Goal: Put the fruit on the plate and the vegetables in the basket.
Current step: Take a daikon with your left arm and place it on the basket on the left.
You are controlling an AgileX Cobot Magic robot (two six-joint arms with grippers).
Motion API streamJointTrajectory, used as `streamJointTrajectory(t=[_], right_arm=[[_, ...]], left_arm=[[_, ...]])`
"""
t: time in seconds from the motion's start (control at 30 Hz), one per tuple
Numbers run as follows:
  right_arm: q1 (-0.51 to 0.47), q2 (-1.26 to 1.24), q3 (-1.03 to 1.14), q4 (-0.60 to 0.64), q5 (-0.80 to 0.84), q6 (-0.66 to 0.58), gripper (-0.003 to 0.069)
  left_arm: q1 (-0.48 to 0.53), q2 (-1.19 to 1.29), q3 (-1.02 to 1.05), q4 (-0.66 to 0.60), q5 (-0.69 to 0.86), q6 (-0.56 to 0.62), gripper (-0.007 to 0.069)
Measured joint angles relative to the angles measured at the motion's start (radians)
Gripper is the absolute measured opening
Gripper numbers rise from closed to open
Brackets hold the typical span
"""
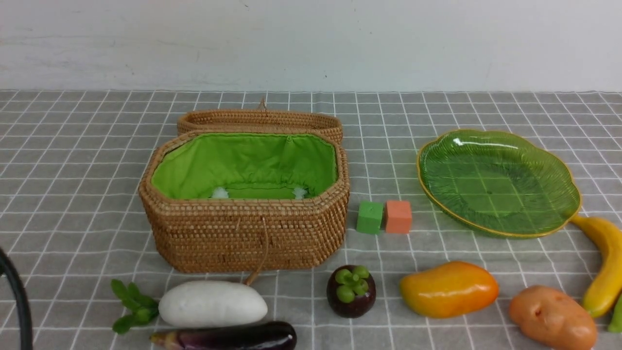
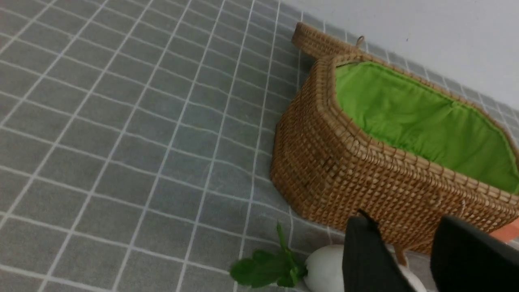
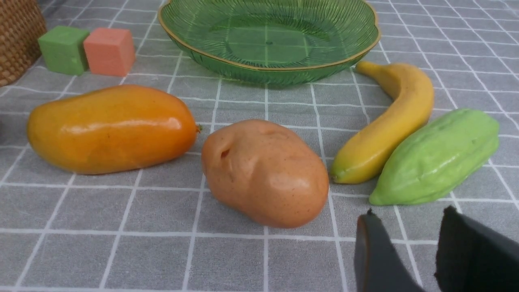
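Note:
The open woven basket (image 1: 243, 233), lined in green, stands left of centre and holds nothing. The green glass plate (image 1: 495, 180) at the right is bare. Along the front lie the white radish (image 1: 212, 303), the eggplant (image 1: 233, 336), the mangosteen (image 1: 351, 290), the mango (image 1: 448, 288) and the potato (image 1: 551, 317). The banana (image 1: 605, 262) and a green vegetable (image 3: 438, 156) lie side by side. My left gripper (image 2: 405, 221) hangs part open short of the radish (image 2: 324, 267), in front of the basket (image 2: 365, 178). My right gripper (image 3: 409, 213) is part open, empty, just short of the green vegetable.
The basket's lid (image 1: 260, 120) lies behind it. A green cube (image 1: 370, 217) and an orange cube (image 1: 398, 216) sit between basket and plate. A grey checked cloth covers the table, and a white wall stands behind it. A black cable (image 1: 17, 296) shows at the front left.

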Motion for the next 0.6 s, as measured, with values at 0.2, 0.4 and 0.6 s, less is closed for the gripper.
streamJointTrajectory(t=[0.2,0.4,0.6], right_arm=[[0.000,0.000,0.000,0.000,0.000,0.000,0.0241],[0.000,0.000,0.000,0.000,0.000,0.000,0.0241],[0.000,0.000,0.000,0.000,0.000,0.000,0.0241]], left_arm=[[-0.020,0.225,-0.034,-0.073,0.028,0.102,0.0239],[-0.183,0.478,-0.233,-0.153,0.186,0.285,0.0257],[-0.320,0.767,-0.420,-0.026,0.286,0.394,0.0402]])
